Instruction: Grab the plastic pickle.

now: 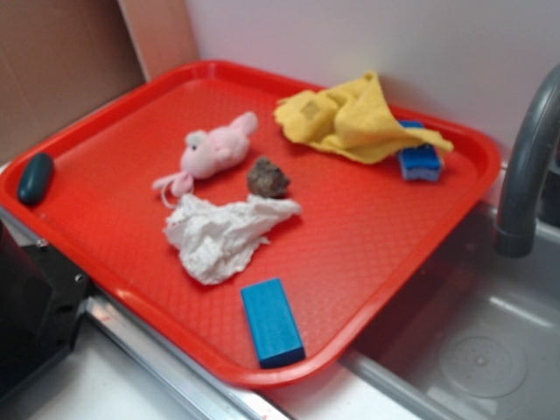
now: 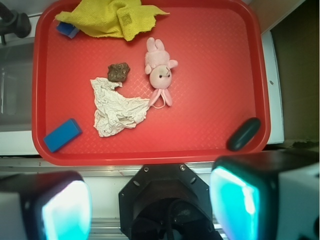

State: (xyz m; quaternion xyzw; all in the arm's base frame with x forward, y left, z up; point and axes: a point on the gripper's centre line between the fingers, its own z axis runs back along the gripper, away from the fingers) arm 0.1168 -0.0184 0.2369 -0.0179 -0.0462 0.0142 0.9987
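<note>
Pickle: the plastic pickle [image 2: 243, 134] lies at the tray's edge, in the corner nearest your fingers' right pad, resting against the raised rim and tilted diagonally.
Fingers: you have them spread wide apart with nothing between them; both pads [image 2: 232, 202] fill the bottom of the wrist view, held over the tabletop edge outside the tray, with the gripper [image 2: 150, 205] well short of the pickle.
Step in hand: I judge this to be the approach; no grasp has begun and the pickle sits untouched.
Next move: you would need to bring the fingers forward and toward the right-pad side until they straddle the pickle, turn the wrist so the pads close across its narrow width, then descend.
Watch for: the tray [image 2: 150, 159] rim beside the pickle may block one pad, and the smooth rounded body could squirt out.
Nearby: a pink plush bunny [image 2: 160, 70], crumpled white paper [image 2: 115, 110] and a brown lump [image 2: 118, 71] sit mid-tray, well apart from the pickle.
Farther out: a blue block [image 2: 62, 135] lies near the opposite corner; a yellow cloth [image 2: 112, 17] covers only the far-left part of the tray.
</note>
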